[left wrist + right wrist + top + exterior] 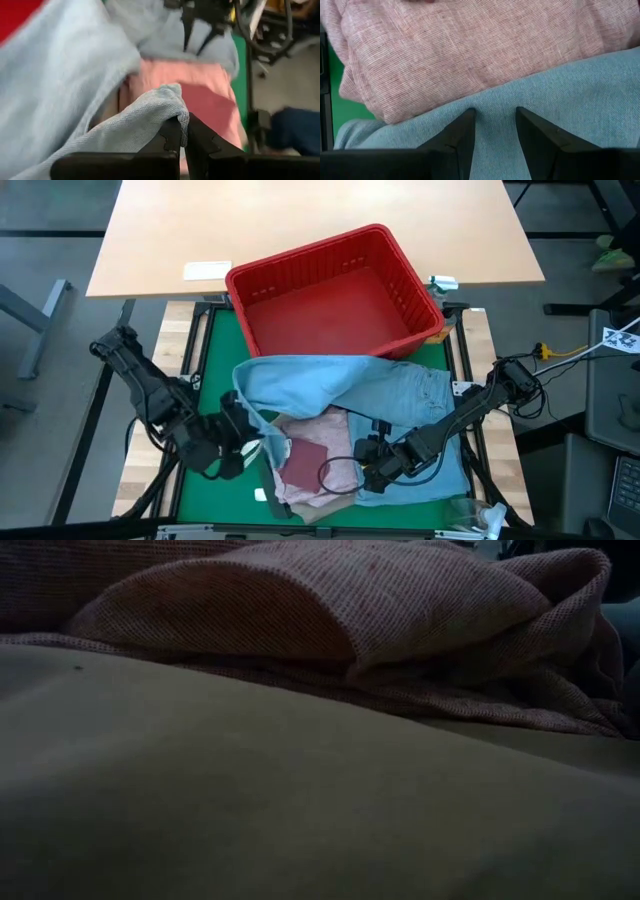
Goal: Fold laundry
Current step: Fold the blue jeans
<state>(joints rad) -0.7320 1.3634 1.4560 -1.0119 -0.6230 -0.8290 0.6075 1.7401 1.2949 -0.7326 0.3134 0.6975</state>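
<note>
Low view blocked by pink top, beige trousers

Light blue jeans, mottled pink top, red basket, green mat.

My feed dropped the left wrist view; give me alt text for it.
The left tool is shut on a fold of the light blue denim jeans, lifted above the mottled pink top. Beyond, the right tool hangs over more denim, with the green mat at the edge.
</note>
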